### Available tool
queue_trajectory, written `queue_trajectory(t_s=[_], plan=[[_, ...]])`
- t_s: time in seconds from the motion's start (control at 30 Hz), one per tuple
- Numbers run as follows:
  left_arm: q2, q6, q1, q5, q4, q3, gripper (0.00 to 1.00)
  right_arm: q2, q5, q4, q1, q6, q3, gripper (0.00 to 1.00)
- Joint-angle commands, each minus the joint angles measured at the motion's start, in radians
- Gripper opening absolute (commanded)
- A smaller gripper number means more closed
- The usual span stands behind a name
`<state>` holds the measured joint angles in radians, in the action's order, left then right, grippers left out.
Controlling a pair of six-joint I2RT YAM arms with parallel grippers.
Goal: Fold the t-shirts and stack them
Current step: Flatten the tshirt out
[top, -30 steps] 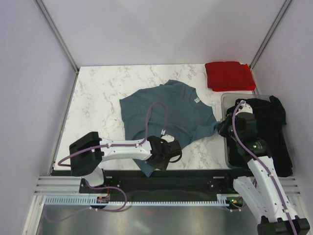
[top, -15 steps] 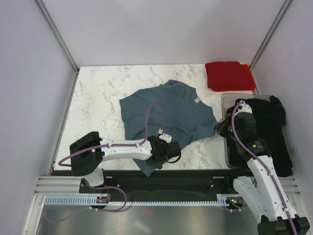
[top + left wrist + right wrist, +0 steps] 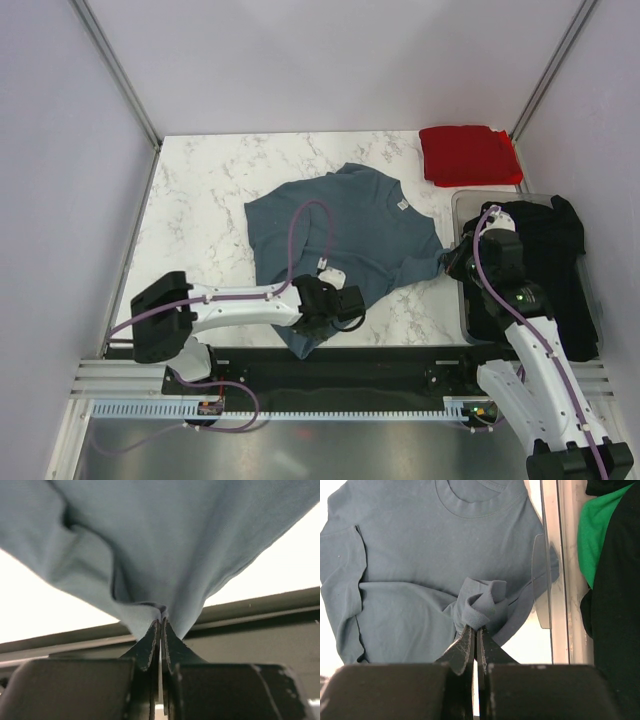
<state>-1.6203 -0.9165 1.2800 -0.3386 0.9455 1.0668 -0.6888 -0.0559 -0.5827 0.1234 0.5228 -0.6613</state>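
Observation:
A slate blue-grey t-shirt [image 3: 340, 240] lies spread on the marble table, neck label toward the far right. At its near hem my left gripper [image 3: 308, 335] is shut on a pinch of the blue cloth [image 3: 150, 570], which bunches up right above the jaws [image 3: 161, 622]. My right gripper [image 3: 452, 262] is shut on the shirt's right sleeve [image 3: 482, 602], next to the bin wall. A folded bright red t-shirt [image 3: 468, 154] rests at the far right corner. Black t-shirts [image 3: 548, 250] fill the bin on the right.
A clear plastic bin [image 3: 462, 215] stands at the table's right edge; something green [image 3: 597, 525] shows among its black clothes. Grey walls close in the table on three sides. A dark rail [image 3: 330, 362] runs along the near edge.
My left gripper closed on the blue shirt's near hem and shifted slightly left. The right arm stayed still with the sleeve in its jaws.

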Motion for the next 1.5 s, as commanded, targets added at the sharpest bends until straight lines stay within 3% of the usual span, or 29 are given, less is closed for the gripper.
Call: queue_trajectory(t_s=[0.0, 0.27, 0.5, 0.6, 0.73, 0.93, 1.07, 1.47], plan=[[0.124, -0.061, -0.008, -0.106, 0.094, 0.061, 0.02, -0.006, -0.009, 0.020, -0.002, -0.003, -0.043, 0.00], [0.402, -0.042, -0.106, -0.275, 0.277, 0.212, 0.02, -0.078, -0.050, -0.012, -0.002, 0.007, -0.305, 0.00], [0.634, 0.163, -0.162, -0.485, 0.273, 0.499, 0.02, -0.199, -0.076, -0.055, -0.002, -0.102, -0.758, 0.00], [0.680, 0.329, -0.162, -0.595, 0.191, 0.646, 0.02, -0.221, -0.018, -0.045, -0.002, -0.138, -0.916, 0.00], [0.706, 0.595, -0.162, -0.622, 0.006, 0.812, 0.02, -0.204, -0.004, 0.047, -0.002, -0.185, -1.049, 0.00], [0.746, 0.824, -0.162, -0.658, -0.163, 0.921, 0.02, -0.132, -0.027, 0.185, 0.004, -0.285, -1.157, 0.00], [0.734, 0.901, -0.162, -0.636, -0.178, 1.027, 0.02, -0.058, -0.019, 0.294, 0.005, -0.322, -1.147, 0.00], [0.818, 1.022, -0.171, -0.200, -0.329, 1.065, 0.02, -0.009, -0.196, 0.369, 0.005, -0.357, -1.320, 0.00]])
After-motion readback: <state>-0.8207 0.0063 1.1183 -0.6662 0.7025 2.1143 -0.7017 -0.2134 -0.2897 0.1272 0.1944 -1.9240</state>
